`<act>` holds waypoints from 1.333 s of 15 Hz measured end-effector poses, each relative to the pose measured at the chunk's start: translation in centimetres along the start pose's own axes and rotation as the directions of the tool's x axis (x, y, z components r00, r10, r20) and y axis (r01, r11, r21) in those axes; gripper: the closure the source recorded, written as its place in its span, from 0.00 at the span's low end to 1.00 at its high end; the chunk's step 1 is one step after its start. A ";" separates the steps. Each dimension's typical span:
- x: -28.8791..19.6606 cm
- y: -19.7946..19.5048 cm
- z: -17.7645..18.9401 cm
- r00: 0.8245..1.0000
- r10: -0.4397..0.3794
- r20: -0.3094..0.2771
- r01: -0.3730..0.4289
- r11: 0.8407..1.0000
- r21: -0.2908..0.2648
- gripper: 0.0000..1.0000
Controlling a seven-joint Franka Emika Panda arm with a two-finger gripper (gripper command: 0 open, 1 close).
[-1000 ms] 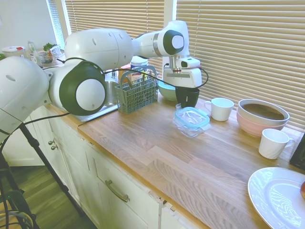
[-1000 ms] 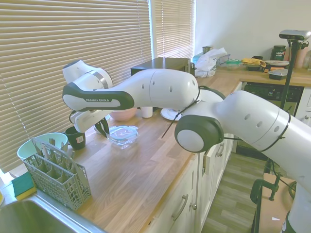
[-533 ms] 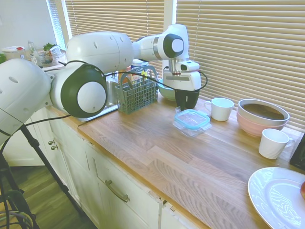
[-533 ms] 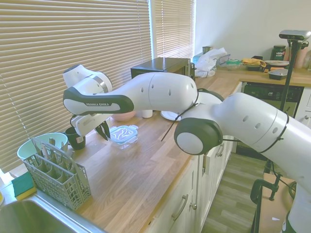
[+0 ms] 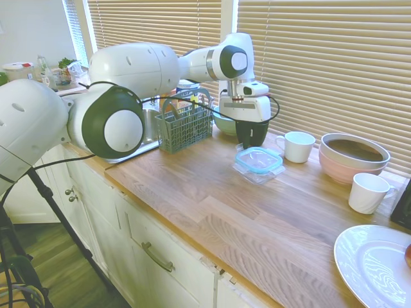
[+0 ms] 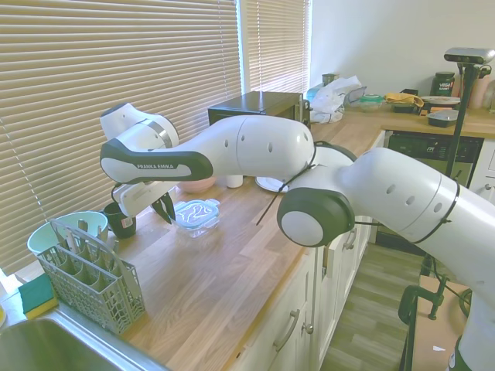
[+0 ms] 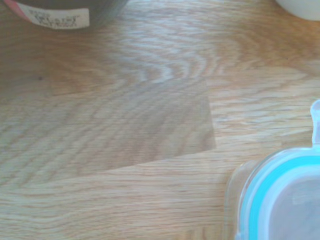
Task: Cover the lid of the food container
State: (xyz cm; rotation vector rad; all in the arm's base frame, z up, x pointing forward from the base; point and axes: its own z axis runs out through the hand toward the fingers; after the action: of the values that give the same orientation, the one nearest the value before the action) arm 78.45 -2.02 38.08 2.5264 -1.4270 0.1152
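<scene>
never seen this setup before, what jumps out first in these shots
The big white arm sweeps across the wooden counter, its gripper open just behind the lid. The teal-rimmed lid sits on the food container, mid-counter. Right of it stand a white mug and a pink bowl.

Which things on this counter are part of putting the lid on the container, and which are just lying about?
Part of the job:
lid
food container, under the lid
pincer

Just lying about:
white mugs
pink bowl
white plate
cutlery basket
mint-green bowl
</scene>
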 end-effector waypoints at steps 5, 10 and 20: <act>0.0 0.0 0.2 1.000 0.000 0.002 0.000 1.000 -0.002 0.00; 0.0 0.0 0.4 1.000 0.000 0.003 0.000 1.000 -0.004 0.00; -0.6 0.3 -6.2 0.999 -0.038 -0.009 0.039 0.993 0.116 0.00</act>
State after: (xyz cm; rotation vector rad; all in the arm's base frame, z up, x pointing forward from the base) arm 78.23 -0.18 43.98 2.6418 -1.4066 0.2054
